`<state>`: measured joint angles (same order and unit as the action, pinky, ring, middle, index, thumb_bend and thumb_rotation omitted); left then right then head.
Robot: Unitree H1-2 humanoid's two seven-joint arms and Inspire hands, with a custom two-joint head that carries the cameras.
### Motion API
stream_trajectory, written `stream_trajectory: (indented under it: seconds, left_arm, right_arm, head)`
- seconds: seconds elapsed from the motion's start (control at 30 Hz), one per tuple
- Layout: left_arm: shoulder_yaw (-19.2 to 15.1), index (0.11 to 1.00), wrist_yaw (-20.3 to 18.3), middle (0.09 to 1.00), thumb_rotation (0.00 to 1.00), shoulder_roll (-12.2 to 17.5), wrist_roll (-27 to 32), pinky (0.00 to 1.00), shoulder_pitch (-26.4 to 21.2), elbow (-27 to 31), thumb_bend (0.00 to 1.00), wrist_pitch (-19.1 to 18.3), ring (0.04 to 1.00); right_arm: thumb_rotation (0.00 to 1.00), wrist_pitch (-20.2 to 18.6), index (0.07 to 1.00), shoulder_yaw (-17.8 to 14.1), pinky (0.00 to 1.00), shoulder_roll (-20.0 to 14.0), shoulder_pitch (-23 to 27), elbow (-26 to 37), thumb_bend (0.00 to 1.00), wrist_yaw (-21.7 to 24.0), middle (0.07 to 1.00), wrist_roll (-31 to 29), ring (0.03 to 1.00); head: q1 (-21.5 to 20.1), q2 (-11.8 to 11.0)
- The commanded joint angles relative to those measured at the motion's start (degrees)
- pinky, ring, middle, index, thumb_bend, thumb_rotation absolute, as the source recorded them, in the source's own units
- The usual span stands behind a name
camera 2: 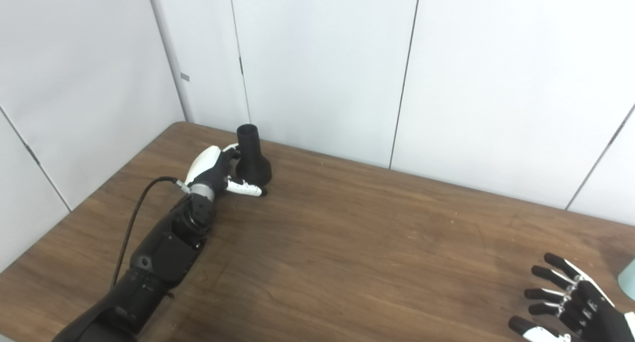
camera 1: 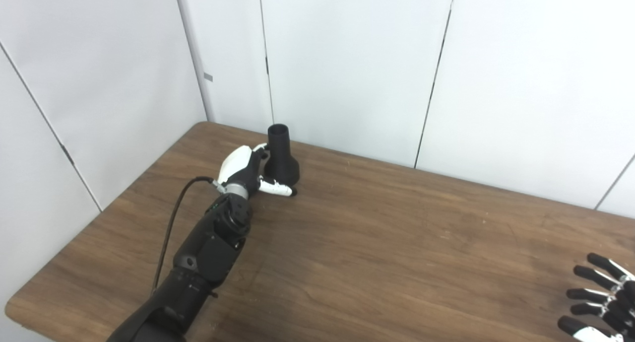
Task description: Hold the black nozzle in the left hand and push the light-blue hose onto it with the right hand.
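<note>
A: Nearest feature, at the bench's (camera 1: 397,262) near right corner?
B: The right hand (camera 2: 570,302), fingers spread apart, holding nothing, hovering or resting there; contact with the wood cannot be told. Just beside it, at the right edge of the right eye view, a pale blue sliver (camera 2: 628,278), too cropped to identify.

A: And farther back?
B: The left arm reaches from the near left edge toward the far left corner. There the left hand (camera 1: 245,171) is around the black nozzle (camera 1: 281,156), thumb across the flared base, fingers behind it. The nozzle stands upright, narrow open end up, near the far edge, white wall panels (camera 1: 347,59) behind.
</note>
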<state>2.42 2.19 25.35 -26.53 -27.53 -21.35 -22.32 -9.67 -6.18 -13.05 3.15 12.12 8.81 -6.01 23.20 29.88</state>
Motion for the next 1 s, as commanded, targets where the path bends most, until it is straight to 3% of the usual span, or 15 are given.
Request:
stream_trajectory:
  seconds: [0.0, 0.47, 0.7, 0.83, 0.9, 0.97]
  left_arm:
    - [0.4, 0.840, -0.6, 0.858, 0.19, 0.3, 0.4, 0.97, -1.9, -0.5, 0.89, 0.1, 0.905]
    - [1.5, 0.832, -0.4, 0.860, 0.20, 0.4, 0.0, 0.99, -2.9, -2.1, 0.89, -0.7, 0.908]
    - [1.7, 0.796, 1.1, 0.804, 0.17, -0.3, 0.8, 0.78, -2.9, -4.8, 0.86, 2.7, 0.855]
    - [1.3, 0.679, 2.7, 0.632, 0.09, -1.1, 1.9, 0.62, -2.8, -7.0, 0.81, 6.6, 0.722]
    - [1.2, 0.622, 3.1, 0.590, 0.06, -1.5, 2.4, 0.59, -3.1, -8.3, 0.80, 7.9, 0.643]
    - [1.3, 0.593, 2.9, 0.600, 0.05, -1.8, 2.6, 0.63, -3.2, -9.1, 0.79, 8.5, 0.607]
  right_arm:
    - [0.05, 1.0, 0.813, -0.6, 0.52, -0.9, 1.0, 2.1, 0.71, 0.0, 0.757, -0.7, 0.608]
    - [0.06, 1.3, 0.809, -0.8, 0.51, -0.7, 1.0, 1.9, 0.72, 0.0, 0.753, -0.9, 0.605]
    - [0.07, 1.3, 0.804, -0.8, 0.52, -0.8, 0.9, 1.9, 0.72, 0.1, 0.750, -1.0, 0.600]
    - [0.08, 1.4, 0.799, -0.8, 0.52, -1.0, 0.8, 2.2, 0.72, 0.0, 0.750, -0.8, 0.600]
    - [0.09, 1.4, 0.800, -0.8, 0.52, -1.0, 0.7, 2.2, 0.71, 0.0, 0.751, -0.8, 0.601]
    - [0.09, 1.5, 0.800, -0.8, 0.52, -1.0, 0.8, 2.0, 0.71, -0.1, 0.751, -0.6, 0.601]
  head:
    - [0.0, 0.1]
    - [-0.4, 0.1]
    - [-0.6, 0.3]
    - [-0.5, 0.5]
    - [-0.6, 0.6]
    - [-0.6, 0.7]
